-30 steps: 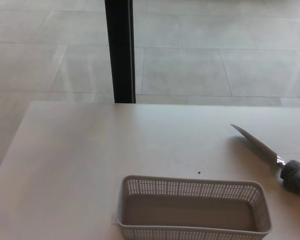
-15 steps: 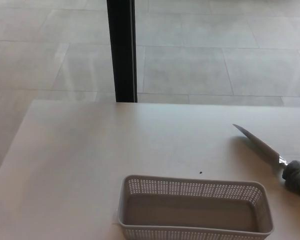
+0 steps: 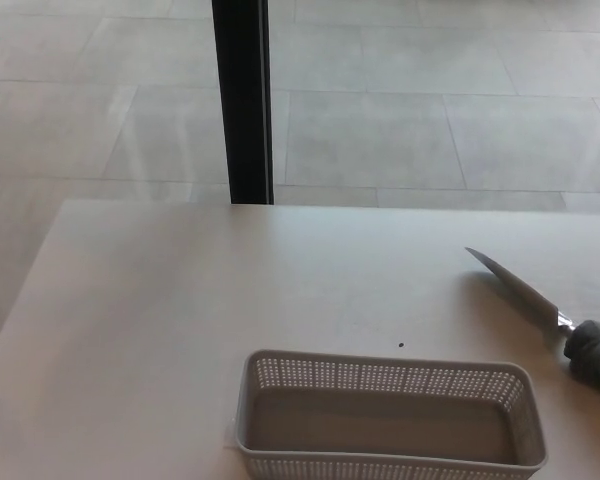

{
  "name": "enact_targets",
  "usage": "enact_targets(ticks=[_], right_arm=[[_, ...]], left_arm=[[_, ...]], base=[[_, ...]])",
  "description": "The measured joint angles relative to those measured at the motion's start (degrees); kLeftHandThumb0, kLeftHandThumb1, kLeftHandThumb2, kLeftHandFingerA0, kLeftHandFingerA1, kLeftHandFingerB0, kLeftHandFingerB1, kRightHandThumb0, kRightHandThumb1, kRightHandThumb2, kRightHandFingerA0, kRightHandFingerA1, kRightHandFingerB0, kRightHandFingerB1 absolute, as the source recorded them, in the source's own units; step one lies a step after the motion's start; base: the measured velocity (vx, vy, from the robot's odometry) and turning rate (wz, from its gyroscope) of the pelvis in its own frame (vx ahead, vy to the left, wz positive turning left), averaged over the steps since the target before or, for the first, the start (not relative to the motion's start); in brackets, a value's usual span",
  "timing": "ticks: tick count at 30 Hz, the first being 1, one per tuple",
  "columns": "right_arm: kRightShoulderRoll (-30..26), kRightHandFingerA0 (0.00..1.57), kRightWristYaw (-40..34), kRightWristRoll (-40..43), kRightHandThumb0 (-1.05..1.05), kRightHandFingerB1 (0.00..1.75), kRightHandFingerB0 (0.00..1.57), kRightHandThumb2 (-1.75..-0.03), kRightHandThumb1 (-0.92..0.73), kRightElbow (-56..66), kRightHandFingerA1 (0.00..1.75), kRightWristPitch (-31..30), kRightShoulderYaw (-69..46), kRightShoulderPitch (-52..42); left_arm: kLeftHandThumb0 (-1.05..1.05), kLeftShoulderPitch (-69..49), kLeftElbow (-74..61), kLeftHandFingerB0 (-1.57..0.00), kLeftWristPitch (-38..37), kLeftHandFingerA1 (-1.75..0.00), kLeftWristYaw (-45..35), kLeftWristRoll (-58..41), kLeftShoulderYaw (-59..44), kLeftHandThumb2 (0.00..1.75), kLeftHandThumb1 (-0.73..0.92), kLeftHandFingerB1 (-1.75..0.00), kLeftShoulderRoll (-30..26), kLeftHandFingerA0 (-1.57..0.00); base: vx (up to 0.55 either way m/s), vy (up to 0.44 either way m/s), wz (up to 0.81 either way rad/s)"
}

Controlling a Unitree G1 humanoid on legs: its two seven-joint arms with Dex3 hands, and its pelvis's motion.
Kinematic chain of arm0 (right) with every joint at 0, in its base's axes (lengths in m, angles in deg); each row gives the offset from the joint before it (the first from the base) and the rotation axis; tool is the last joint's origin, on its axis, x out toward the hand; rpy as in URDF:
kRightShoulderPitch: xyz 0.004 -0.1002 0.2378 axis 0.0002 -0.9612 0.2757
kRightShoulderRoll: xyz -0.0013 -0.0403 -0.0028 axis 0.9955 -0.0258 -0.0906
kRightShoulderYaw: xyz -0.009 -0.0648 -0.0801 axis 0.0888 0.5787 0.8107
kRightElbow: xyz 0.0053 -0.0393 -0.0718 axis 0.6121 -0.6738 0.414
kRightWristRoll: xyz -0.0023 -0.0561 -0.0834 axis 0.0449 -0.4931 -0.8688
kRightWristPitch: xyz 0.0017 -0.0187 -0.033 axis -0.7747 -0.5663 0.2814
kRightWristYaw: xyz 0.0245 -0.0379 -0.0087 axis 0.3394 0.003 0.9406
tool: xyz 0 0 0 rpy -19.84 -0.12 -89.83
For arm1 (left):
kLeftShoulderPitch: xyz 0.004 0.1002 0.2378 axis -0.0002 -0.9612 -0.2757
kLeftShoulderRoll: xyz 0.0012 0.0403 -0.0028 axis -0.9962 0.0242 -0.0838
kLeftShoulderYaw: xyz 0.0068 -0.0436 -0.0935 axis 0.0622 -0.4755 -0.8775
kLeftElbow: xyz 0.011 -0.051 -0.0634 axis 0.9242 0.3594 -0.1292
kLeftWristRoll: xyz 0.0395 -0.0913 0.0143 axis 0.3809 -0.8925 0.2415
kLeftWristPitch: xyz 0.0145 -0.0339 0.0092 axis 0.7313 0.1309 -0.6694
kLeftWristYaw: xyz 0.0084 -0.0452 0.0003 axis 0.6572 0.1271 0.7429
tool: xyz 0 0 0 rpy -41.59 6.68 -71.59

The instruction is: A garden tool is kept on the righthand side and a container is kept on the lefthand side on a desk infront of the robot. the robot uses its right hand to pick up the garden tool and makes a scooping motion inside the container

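You are seeing nothing moving since a second ago: garden tool (image 3: 540, 305) lying ungrasped at the table (image 3: 180, 300) right edge, container (image 3: 385, 415) near front edge, neither robot hand showing.

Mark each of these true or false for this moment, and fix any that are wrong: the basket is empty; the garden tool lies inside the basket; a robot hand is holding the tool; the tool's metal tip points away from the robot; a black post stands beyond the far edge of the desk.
1. The basket is empty. True.
2. The garden tool lies inside the basket. False: it lies on the desk, to the right of the basket and apart from it.
3. A robot hand is holding the tool. False: no hand shows in the head view.
4. The tool's metal tip points away from the robot. True, slanting to the far left.
5. A black post stands beyond the desk's far edge. True.
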Motion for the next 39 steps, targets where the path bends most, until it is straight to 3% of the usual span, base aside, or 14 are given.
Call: enact_targets(ticks=[3,5,11,12,16,17,18,19,25,26,32,33,34,39], right_arm=[[0.0,0.03,-0.1,-2.5,-0.86,0.26,0.16,-0.65,-0.81,-2.1,0.34,-0.1,3.6,1.3],[-0.1,0.03,-0.1,-3.9,-0.85,0.36,0.11,-1.03,-0.63,-3.1,0.34,-0.1,5.2,1.9],[-1.1,0.07,-0.2,-9.1,-0.85,0.42,0.12,-1.01,-0.64,-8.6,0.45,-0.2,11.5,5.9],[-1.2,0.04,-0.3,-9.9,-0.38,0.47,0.0,-1.02,-0.38,-9.6,0.53,-0.2,12.4,6.7],[-1.5,0.03,-0.7,-13.1,-0.38,0.47,0.0,-1.02,-0.39,-13.6,0.53,-0.4,15.7,9.9],[-1.5,0.05,-0.8,-13.9,-0.84,0.43,0.13,-1.0,-0.63,-14.5,0.48,-0.4,16.4,10.9],[-1.5,0.1,-0.9,-14.7,-0.83,0.29,0.22,-0.65,-0.8,-15.4,0.43,-0.5,17.1,11.8],[-1.5,0.08,-0.9,-15.4,-0.84,0.42,0.15,-0.97,-0.63,-16.0,0.5,-0.7,17.7,12.4],[-1.1,0.03,-1.2,-20.4,-0.86,0.44,0.15,-1.01,-0.64,-18.1,0.47,-2.2,22.0,14.7],[-0.8,0.09,-1.2,-21.0,-0.85,0.3,0.22,-0.65,-0.8,-18.0,0.46,-2.4,22.7,14.8],[0.6,0.09,-2.6,-25.2,-0.84,0.31,0.23,-0.65,-0.8,-15.5,0.47,-3.8,25.8,15.3],[0.9,0.03,-3.0,-26.1,-0.85,0.44,0.15,-1.01,-0.64,-14.8,0.48,-3.9,26.2,15.1],[1.0,0.1,-3.1,-26.6,-0.82,0.3,0.23,-0.64,-0.79,-14.1,0.45,-4.0,26.4,14.9],[1.1,0.21,-3.9,-28.6,-0.81,0.29,0.24,-0.65,-0.79,-11.5,0.49,-4.5,26.8,13.3]], left_arm=[[-0.69,0.2,0.0,-0.78,0.0,-1.07,-0.1,0.0,-0.3,1.1,-0.05,-0.98,0.0,-0.92],[-0.72,0.3,0.0,-0.8,0.0,-1.07,-0.2,0.0,-0.3,1.1,-0.03,-0.98,0.0,-0.92],[-0.68,0.4,0.0,-0.83,0.0,-1.14,-0.5,0.0,-0.4,1.12,0.02,-1.01,0.0,-1.02],[-0.73,0.4,0.0,-0.83,0.0,-1.14,-0.5,0.0,-0.4,1.13,0.02,-1.01,0.0,-1.03],[-0.65,0.3,0.0,-0.83,0.0,-1.15,-0.6,0.0,-0.6,1.09,0.0,-1.01,0.0,-1.05],[-0.71,0.3,0.0,-0.8,0.0,-1.11,-0.6,0.0,-0.7,1.14,-0.05,-1.02,0.0,-0.94],[-0.69,0.3,0.0,-0.79,0.0,-1.11,-0.6,-0.1,-0.8,1.11,-0.06,-1.01,0.0,-0.91],[-0.7,0.3,-0.1,-0.77,0.0,-1.11,-0.6,-0.1,-0.9,1.12,-0.07,-1.01,0.0,-0.88],[-0.72,0.0,0.0,-0.76,0.0,-1.11,-1.2,-0.8,-1.8,1.12,-0.05,-1.01,-0.1,-0.88],[-0.82,0.0,0.0,-0.81,0.0,-1.21,-1.3,-0.9,-1.8,1.14,-0.04,-1.04,-0.1,-1.03],[-0.94,-0.3,0.1,-0.7,-0.5,-1.14,-2.5,-1.1,-1.5,1.1,0.0,-0.97,-0.1,-0.92],[-0.86,-0.3,0.2,-0.74,-0.7,-1.15,-2.5,-1.0,-1.0,1.08,0.01,-0.98,-0.2,-0.94],[-0.87,-0.4,0.2,-0.72,-0.8,-1.12,-2.5,-1.0,-0.9,1.07,0.0,-0.98,-0.2,-0.86],[-0.8,-0.3,0.3,-0.7,-0.8,-1.11,-2.5,-1.3,-1.3,1.03,0.03,-0.99,-0.2,-0.8]], base=[[0.0,0.0,0.0],[0.0,0.0,0.0],[0.0,0.0,0.0],[0.0,0.0,0.0],[0.0,0.0,0.0],[0.0,0.0,0.0],[0.0,0.0,0.0],[0.0,0.0,0.0],[0.0,0.0,0.0],[0.0,0.0,0.0],[0.0,0.0,0.0],[0.0,0.0,0.0],[0.0,0.0,0.0],[0.0,0.0,0.0]])
